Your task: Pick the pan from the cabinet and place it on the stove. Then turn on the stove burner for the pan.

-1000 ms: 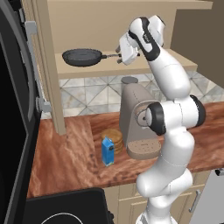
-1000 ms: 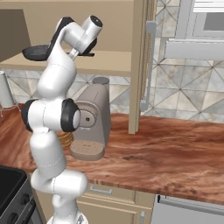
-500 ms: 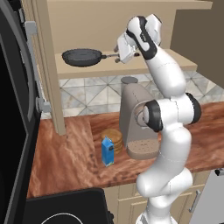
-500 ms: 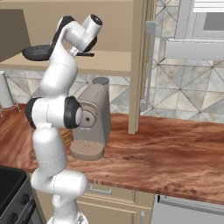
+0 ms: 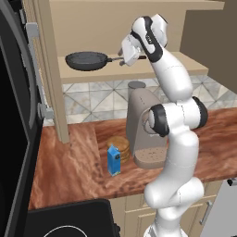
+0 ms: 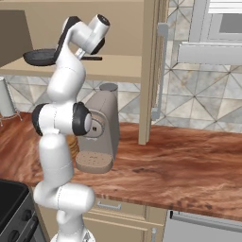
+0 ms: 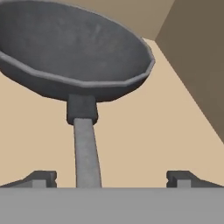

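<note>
The pan (image 5: 86,60) is sitting on the shelf (image 5: 162,69) of the cabinet (image 5: 50,69), with its handle (image 5: 115,59) pointing right. The gripper (image 5: 124,59) is hovering at the end of this handle. In the hand view its fingertips (image 7: 40,179) are standing wide apart on both sides of the handle, not touching it. Below, a carton (image 5: 114,159) and a coffee machine (image 5: 143,134) are standing on the surface (image 5: 69,166).

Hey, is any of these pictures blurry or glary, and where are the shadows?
Left base view: sharp, no glare; cabinet back wall evenly lit. Right base view: sharp, the cabinet's left side in shade. Hand view: pan close and slightly soft, its underside shaded, gripper fingertips crisp.
</note>
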Controlling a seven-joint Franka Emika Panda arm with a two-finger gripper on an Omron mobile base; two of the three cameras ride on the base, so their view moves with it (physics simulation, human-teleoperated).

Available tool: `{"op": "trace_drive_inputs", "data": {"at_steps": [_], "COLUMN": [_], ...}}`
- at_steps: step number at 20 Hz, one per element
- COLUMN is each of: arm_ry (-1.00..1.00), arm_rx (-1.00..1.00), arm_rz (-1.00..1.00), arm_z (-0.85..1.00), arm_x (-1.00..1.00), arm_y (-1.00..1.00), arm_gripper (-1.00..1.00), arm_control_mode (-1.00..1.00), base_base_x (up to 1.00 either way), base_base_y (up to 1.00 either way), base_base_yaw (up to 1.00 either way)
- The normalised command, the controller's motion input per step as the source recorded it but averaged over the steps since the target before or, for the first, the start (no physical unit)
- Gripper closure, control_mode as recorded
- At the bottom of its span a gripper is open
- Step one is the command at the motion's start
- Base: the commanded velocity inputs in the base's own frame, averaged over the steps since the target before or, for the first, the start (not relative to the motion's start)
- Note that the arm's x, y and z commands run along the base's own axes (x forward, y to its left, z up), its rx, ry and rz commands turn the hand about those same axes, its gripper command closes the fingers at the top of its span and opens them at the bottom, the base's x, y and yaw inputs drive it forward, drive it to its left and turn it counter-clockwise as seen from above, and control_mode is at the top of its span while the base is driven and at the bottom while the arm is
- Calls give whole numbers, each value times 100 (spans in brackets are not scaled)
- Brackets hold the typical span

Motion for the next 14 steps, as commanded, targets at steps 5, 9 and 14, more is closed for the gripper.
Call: {"op": "trace_drive_inputs", "data": {"at_steps": [5,9,14], "arm_ry": [0,0,-1], "arm_rx": [0,0,1], "arm_rz": [0,0,0], "arm_z": [-34,-13,-7], "arm_x": [0,-1,-2], "arm_y": [6,0,0], "arm_gripper": [100,100,100], "arm_control_mode": [-100,-100,-100], "base_base_x": [0,0,0], "base_base_y": [0,0,0], "base_base_yaw": [0,0,0]}}
